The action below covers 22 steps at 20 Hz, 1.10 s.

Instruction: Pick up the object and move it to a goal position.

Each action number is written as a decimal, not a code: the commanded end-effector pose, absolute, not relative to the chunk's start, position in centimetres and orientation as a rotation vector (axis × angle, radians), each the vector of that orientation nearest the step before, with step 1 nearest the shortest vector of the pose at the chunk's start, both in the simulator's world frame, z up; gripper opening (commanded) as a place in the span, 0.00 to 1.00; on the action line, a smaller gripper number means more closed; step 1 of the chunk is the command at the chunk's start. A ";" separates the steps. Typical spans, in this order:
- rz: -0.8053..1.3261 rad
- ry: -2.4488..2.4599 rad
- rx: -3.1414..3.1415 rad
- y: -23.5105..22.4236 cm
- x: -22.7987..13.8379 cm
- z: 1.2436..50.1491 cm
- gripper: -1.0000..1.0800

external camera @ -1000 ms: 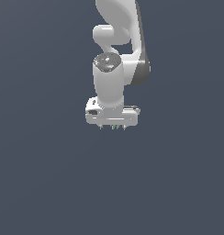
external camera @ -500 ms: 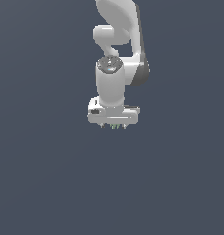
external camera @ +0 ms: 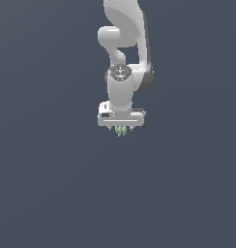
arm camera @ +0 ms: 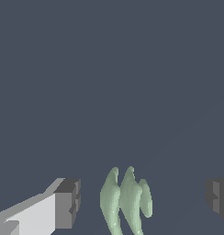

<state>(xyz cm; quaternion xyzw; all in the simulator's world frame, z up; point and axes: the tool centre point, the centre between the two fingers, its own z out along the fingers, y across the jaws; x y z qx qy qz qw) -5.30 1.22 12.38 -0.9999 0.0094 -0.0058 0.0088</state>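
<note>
The object [arm camera: 125, 204] is a small pale green thing with a few pointed lobes. In the wrist view it stands between my two fingers, with a gap on each side. My white gripper [arm camera: 142, 201] is open around it, and its dark pads [arm camera: 70, 202] are not touching it. In the exterior view the gripper [external camera: 121, 127] points down under the white arm. The green lobes of the object [external camera: 121, 131] show just below its fingers.
A plain dark grey surface [external camera: 52, 184] fills the view all around. No other objects, containers or edges show.
The gripper has shifted slightly toward the exterior view's right and turned a little. The green object shows more plainly under it now.
</note>
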 end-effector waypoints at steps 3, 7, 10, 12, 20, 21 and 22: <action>-0.010 -0.009 -3.133 1.5 -7.9 10.8 0.96; -0.005 -0.034 -3.138 1.7 -9.7 9.8 0.96; -0.002 -0.047 -3.140 1.8 -10.6 9.4 0.96; -0.001 -0.053 -3.140 1.8 -11.0 9.2 0.96; 0.001 -0.056 -3.141 1.8 -11.3 8.8 0.96; 0.001 -0.056 -3.141 1.8 -11.3 8.6 0.96; 0.001 -0.056 -3.141 1.8 -11.3 8.3 0.96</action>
